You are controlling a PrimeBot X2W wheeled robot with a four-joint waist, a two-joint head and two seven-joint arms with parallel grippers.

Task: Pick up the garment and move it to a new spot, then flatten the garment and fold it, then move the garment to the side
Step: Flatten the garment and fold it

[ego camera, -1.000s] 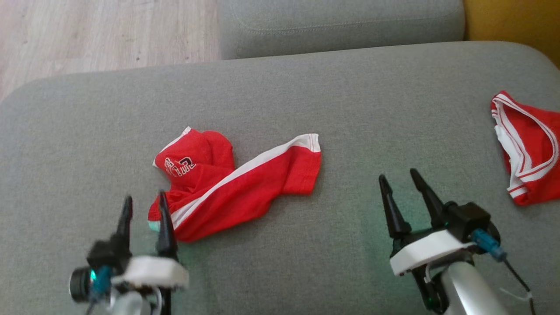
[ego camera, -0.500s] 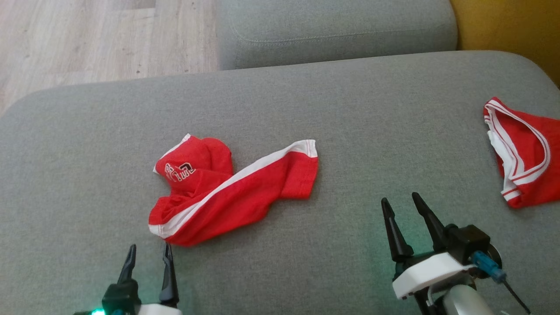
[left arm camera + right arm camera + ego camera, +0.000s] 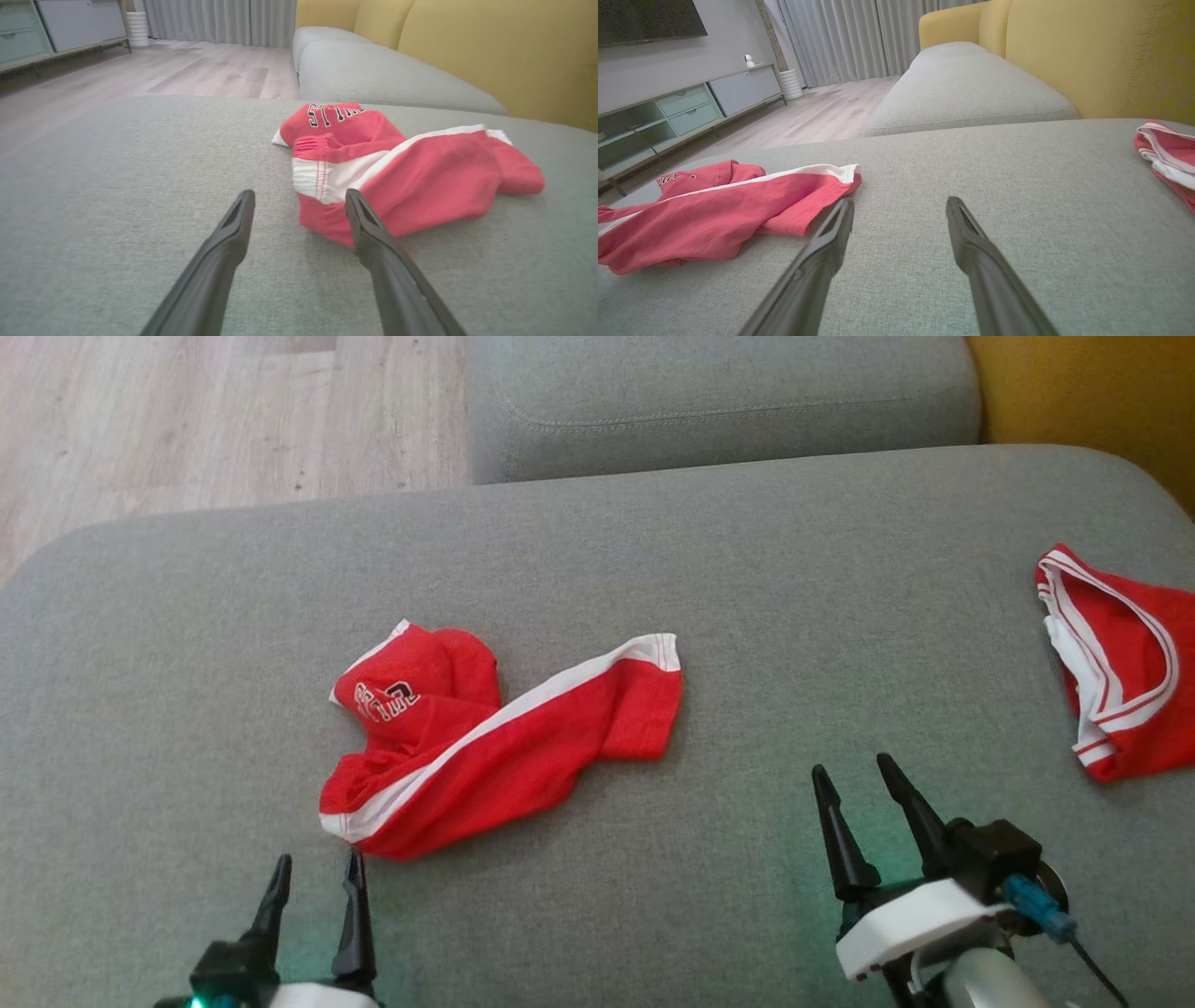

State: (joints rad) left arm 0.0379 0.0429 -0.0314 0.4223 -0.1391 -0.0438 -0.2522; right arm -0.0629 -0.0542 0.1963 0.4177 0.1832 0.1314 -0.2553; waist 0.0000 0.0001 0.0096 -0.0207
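Cushion (image 3: pixel 653 551): grey
Garment (image 3: pixel 485 747): crumpled, centre
Left gripper (image 3: pixel 318 856): 7 o'clock, jaws apart, empty
Right gripper (image 3: pixel 850 763): 4 o'clock, jaws apart, empty
Other garment (image 3: pixel 1125 691): 3 o'clock

Partial txt "STIN…" on red garment (image 3: pixel 420 186)

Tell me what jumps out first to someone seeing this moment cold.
A crumpled red garment with a white stripe lies mid-cushion on the grey sofa. A second red-and-white garment sits at the cushion's right edge. The left gripper and right gripper hover open in the foreground, empty.
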